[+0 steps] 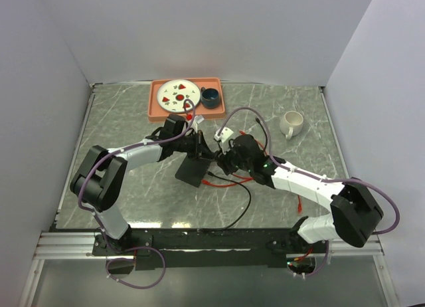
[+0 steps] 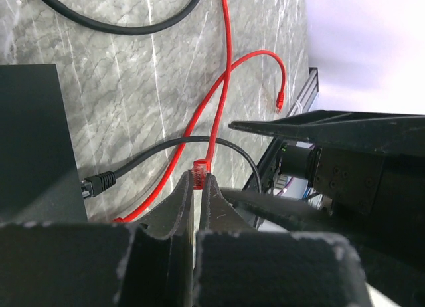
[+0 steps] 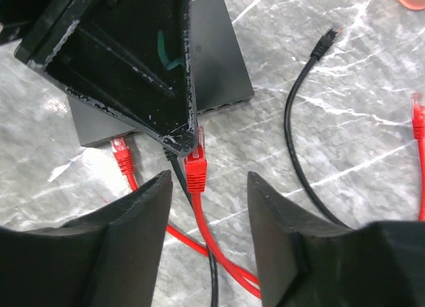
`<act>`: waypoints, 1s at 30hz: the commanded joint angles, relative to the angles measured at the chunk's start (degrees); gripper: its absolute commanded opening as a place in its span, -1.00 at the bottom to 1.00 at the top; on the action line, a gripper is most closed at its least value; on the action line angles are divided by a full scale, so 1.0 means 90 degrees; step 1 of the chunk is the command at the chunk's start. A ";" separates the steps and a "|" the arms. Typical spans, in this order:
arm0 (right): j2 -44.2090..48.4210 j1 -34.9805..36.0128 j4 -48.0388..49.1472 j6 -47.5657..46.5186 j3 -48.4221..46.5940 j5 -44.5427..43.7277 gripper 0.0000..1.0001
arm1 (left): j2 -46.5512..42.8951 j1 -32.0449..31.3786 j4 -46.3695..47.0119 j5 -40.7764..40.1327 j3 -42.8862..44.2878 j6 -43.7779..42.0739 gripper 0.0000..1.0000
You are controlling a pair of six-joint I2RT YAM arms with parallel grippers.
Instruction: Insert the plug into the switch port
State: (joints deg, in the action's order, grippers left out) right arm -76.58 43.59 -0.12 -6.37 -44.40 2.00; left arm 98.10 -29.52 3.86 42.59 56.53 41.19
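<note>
The switch (image 1: 191, 171) is a flat black box on the table; it also shows in the right wrist view (image 3: 219, 61) and in the left wrist view (image 2: 30, 141). My left gripper (image 2: 198, 177) is shut on a red plug (image 2: 200, 166) just off the switch's edge. In the right wrist view that red plug (image 3: 196, 166) hangs from the left gripper's fingertips (image 3: 180, 131), between my right gripper's (image 3: 209, 181) open fingers, untouched by them. A second red plug (image 3: 121, 154) lies at the switch's edge, and a black plug (image 2: 98, 182) too.
An orange tray (image 1: 158, 102) with a white plate and a blue cup (image 1: 210, 96) stands at the back. A white mug (image 1: 291, 124) is at the right. Loose red (image 1: 222, 183) and black cables (image 1: 242, 207) lie to the right of the switch. A loose black plug (image 3: 329, 38) lies nearby.
</note>
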 commanded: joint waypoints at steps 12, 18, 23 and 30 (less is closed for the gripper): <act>-0.0339 -0.0156 0.0130 0.0190 -0.0213 0.0979 -0.14 | -0.0080 -0.0031 0.0148 0.0063 0.0271 -0.0026 -0.98; -0.0515 -0.0156 0.0043 0.0190 -0.0350 0.0842 -0.79 | -0.0090 -0.0031 0.0099 0.0063 0.0291 -0.0055 -0.98; -0.0505 -0.0156 0.0072 0.0258 -0.0320 0.0745 -0.86 | -0.0119 -0.0031 0.0176 0.0083 0.0262 -0.0006 -0.98; -0.0515 -0.0166 0.0287 0.0415 -0.0252 0.0852 -0.28 | -0.0129 -0.0031 0.0099 0.0121 0.0300 -0.0045 -0.98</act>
State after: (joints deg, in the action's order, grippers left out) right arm -80.64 42.02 -0.27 -3.86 -45.01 9.13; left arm 98.10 -29.50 3.03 42.41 56.62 41.17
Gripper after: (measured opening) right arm 0.355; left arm 0.042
